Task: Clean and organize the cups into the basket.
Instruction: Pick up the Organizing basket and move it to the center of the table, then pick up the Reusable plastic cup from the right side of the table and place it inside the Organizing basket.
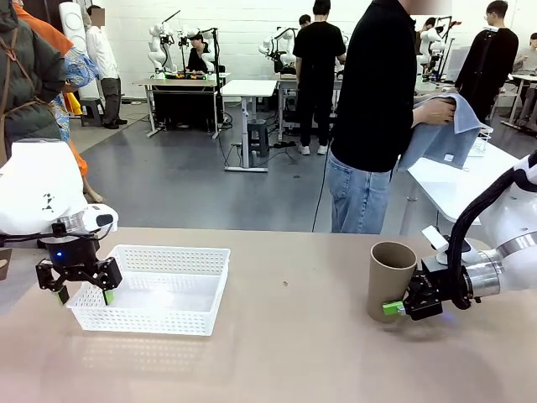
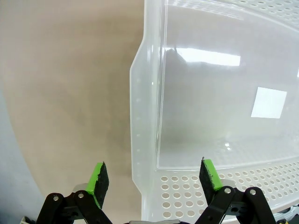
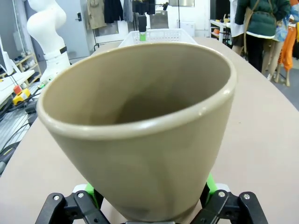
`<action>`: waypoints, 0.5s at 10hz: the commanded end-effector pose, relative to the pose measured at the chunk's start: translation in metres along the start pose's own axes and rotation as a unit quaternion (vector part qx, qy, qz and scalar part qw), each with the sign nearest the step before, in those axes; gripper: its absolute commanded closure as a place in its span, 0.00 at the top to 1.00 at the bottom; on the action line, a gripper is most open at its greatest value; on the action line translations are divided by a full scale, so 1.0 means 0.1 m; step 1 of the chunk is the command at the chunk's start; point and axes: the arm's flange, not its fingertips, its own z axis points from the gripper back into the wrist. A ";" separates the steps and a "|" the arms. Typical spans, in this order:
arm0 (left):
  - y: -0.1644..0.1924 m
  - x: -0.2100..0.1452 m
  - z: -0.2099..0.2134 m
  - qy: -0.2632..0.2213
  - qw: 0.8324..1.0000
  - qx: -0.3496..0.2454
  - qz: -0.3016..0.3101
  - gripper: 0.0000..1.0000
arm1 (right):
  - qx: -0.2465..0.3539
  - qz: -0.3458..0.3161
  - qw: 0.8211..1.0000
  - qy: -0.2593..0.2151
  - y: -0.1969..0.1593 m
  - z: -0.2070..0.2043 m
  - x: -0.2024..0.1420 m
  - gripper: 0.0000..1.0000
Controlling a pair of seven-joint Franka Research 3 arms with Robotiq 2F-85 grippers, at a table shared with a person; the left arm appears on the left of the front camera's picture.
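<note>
Between the fingers of the right pincer point(image 1: 394, 307) stands one tan cup point(image 1: 391, 275), mouth up and upright or nearly so, its base on the counter point(image 1: 294, 336). The right pincer is closed on the lower body of the cup. In the front view one green pad lies flat against the cup wall near the base, and the second finger is behind the cup. In the right wrist view the same pincer point(image 3: 149, 193) has a green pad point(image 3: 210, 183) pressed to each side of the cup point(image 3: 140, 126), close to its base. The cup widens from the pads up to its open mouth. Straight ahead of this pincer, beyond the cup's rim and well apart from it, lies the basket point(image 3: 156, 33).

The left pincer point(image 1: 81, 294) is open and holds nothing. It hangs fingers-down over the corner of the basket point(image 1: 168, 315) nearest to it. In the left wrist view the pincer point(image 2: 154, 179) straddles one wall of the basket point(image 2: 140, 140). One fingertip point(image 2: 98, 179) is over bare counter point(image 2: 65, 93) outside the wall, and the other is over the perforated side of the basket. Whether either pad touches the basket cannot be told.

Far beyond both pincers, across the counter, a person point(image 1: 377, 84) stands holding a blue-grey cloth point(image 1: 449, 138) in one hand point(image 1: 435, 109).
</note>
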 end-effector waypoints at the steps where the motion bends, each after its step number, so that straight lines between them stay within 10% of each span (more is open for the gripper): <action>1: -0.01 0.05 0.03 0.004 1.000 0.012 0.004 1.00 | 0.005 0.022 1.000 -0.012 -0.05 -0.03 -0.02 0.41; 2: -0.01 0.05 0.02 0.005 1.000 0.006 -0.003 0.44 | 0.005 0.024 1.000 -0.012 -0.04 -0.03 -0.02 0.38; 3: -0.01 0.05 0.03 0.006 1.000 0.006 -0.002 0.43 | 0.004 0.023 1.000 -0.012 -0.05 -0.03 -0.02 0.00; 4: 0.00 0.05 0.02 0.007 1.000 0.006 -0.002 0.00 | 0.003 0.021 1.000 -0.011 -0.04 -0.02 -0.02 0.00; 5: 0.00 0.05 0.03 0.008 1.000 0.006 0.000 0.41 | 0.003 0.018 1.000 -0.009 -0.05 -0.02 -0.02 0.00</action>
